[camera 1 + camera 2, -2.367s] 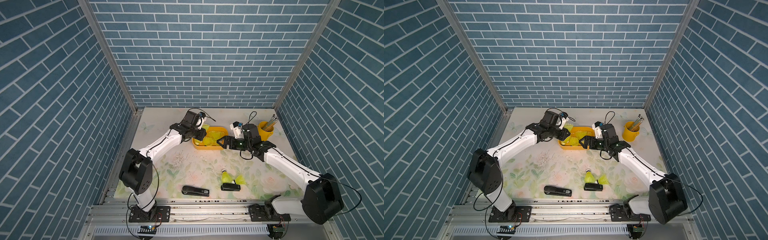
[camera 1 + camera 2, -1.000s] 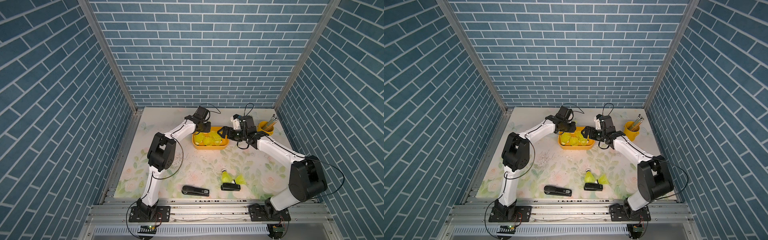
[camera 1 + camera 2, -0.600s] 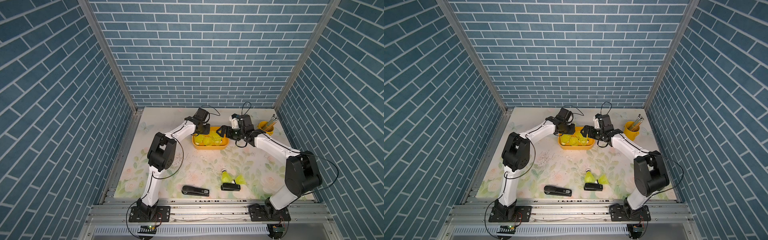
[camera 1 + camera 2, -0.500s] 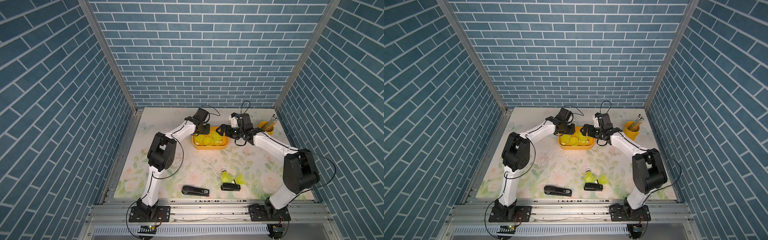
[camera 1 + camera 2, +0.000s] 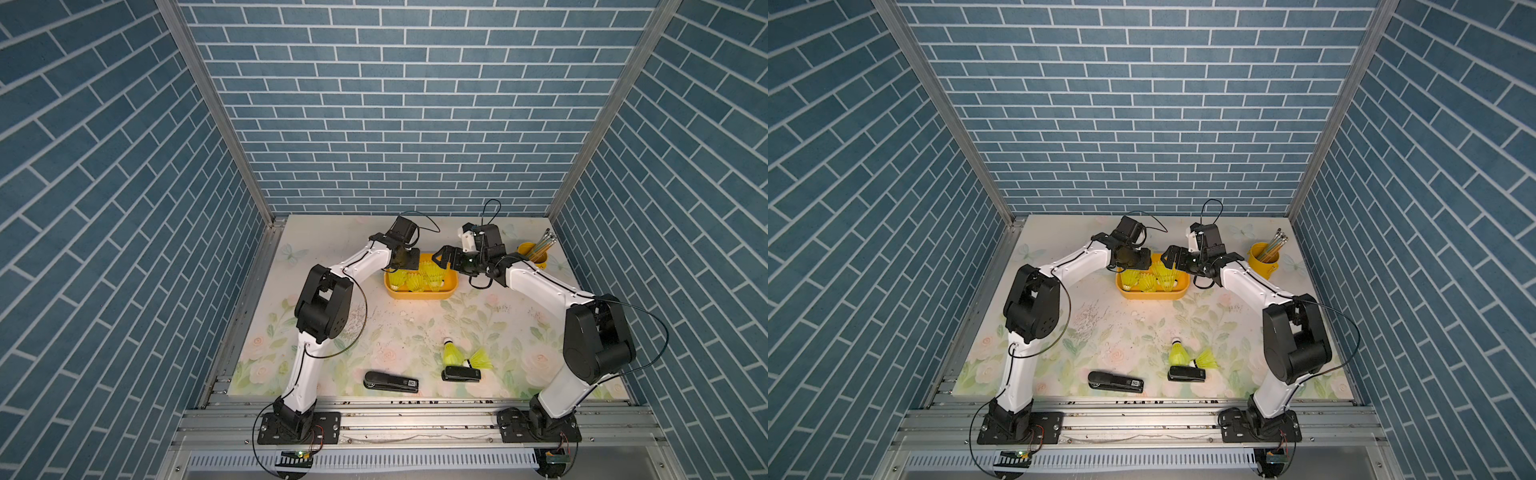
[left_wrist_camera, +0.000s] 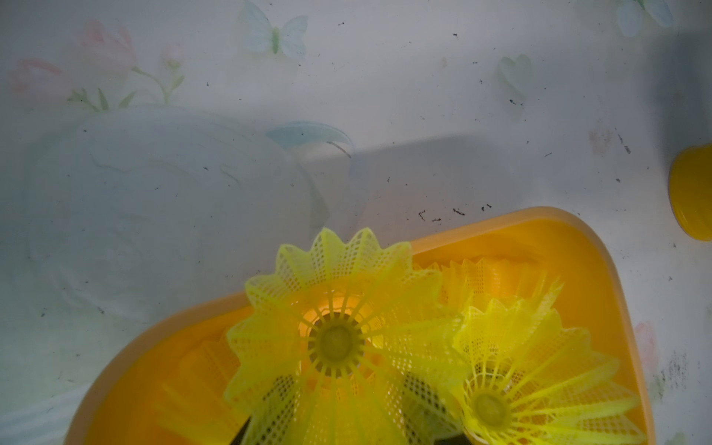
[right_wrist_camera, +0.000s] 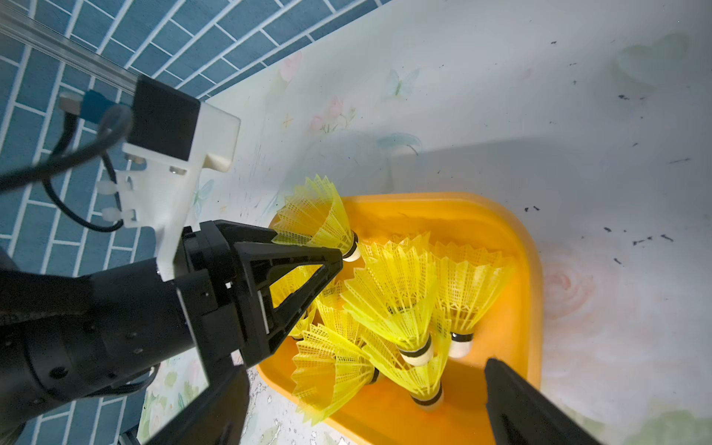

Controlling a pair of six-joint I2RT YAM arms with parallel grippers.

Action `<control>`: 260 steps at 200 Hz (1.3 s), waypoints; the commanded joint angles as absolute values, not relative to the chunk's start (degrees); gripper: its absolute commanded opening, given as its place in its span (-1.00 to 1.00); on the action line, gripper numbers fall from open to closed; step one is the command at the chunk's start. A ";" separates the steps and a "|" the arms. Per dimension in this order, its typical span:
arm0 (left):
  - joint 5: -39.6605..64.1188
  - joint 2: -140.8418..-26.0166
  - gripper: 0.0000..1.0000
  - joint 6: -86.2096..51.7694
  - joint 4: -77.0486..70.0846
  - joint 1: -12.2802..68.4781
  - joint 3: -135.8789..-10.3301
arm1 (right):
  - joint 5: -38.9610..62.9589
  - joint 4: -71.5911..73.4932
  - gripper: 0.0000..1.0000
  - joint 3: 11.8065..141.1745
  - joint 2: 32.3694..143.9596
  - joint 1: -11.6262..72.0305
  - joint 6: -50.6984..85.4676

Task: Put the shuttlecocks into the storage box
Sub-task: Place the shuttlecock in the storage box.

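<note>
The yellow-orange storage box (image 5: 419,296) (image 5: 1152,296) stands at the back middle with several neon shuttlecocks (image 5: 419,278) (image 7: 404,293) in it. My left gripper (image 5: 405,262) (image 5: 1136,259) hangs over the box's left end. One shuttlecock (image 7: 319,223) (image 6: 335,308) sits aloft between its fingers, skirt toward the wrist camera; whether the fingers still press it I cannot tell. My right gripper (image 5: 442,257) (image 7: 360,366) is wide open over the right end, holding nothing. Two more shuttlecocks (image 5: 449,353) (image 5: 480,359) lie on the mat near the front.
A yellow cup with pencils (image 5: 534,253) (image 6: 693,192) stands right of the box. Two black staplers (image 5: 390,381) (image 5: 461,374) lie near the front edge, the smaller one touching the loose shuttlecocks. Blue brick walls close in the back and both sides.
Both grippers have moved back over the box's ends compared with the earliest frames. In the last second the arms shifted only slightly.
</note>
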State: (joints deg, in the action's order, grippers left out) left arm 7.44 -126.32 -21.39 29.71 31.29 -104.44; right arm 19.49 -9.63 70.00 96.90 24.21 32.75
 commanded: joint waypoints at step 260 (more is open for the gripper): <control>3.52 -120.44 0.00 -16.35 39.05 29.44 -110.02 | 18.66 -9.82 0.89 69.59 96.15 24.08 31.09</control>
State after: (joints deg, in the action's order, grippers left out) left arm 5.39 -124.05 -17.15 39.22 29.87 -110.54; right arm 19.68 -9.41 69.56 96.86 24.21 32.71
